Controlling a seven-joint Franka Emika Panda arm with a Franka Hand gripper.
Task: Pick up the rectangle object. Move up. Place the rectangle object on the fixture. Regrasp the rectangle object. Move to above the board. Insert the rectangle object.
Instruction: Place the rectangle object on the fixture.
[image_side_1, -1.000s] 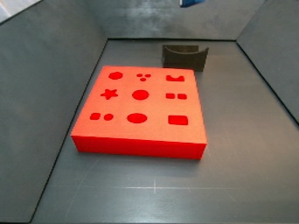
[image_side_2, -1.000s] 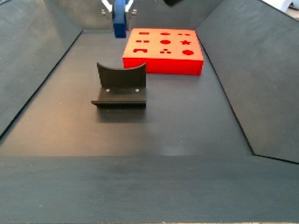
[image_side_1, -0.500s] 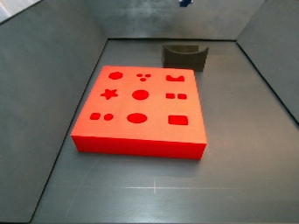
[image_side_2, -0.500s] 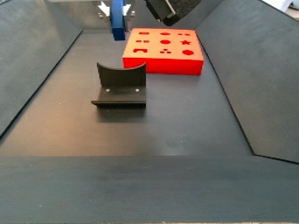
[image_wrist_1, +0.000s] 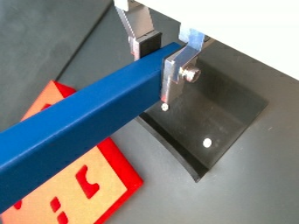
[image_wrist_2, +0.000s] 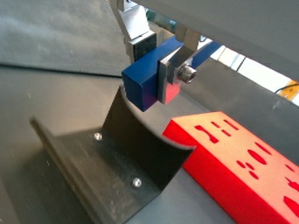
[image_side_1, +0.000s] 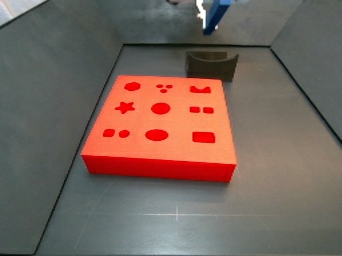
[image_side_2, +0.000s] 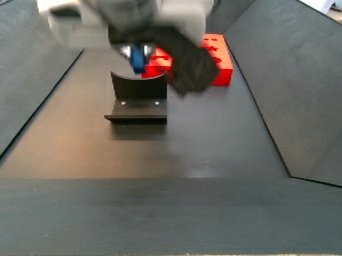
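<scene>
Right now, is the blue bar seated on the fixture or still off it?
Off it. In a wrist view the gripper clamps the blue bar, whose end hangs above the fixture notch with a gap showing.

- Dark grey floor (image_side_1: 174, 215), smooth, with a faint sheen.
- Grey walls (image_side_2: 40, 70) slope outward on each side.
- The gripper (image_wrist_1: 158, 52) hangs above the floor.

hand (image_side_2: 139, 58) — lowered with blue bar (image_wrist_1: 82, 114) | now just above fixture (image_side_2: 136, 100)
</scene>
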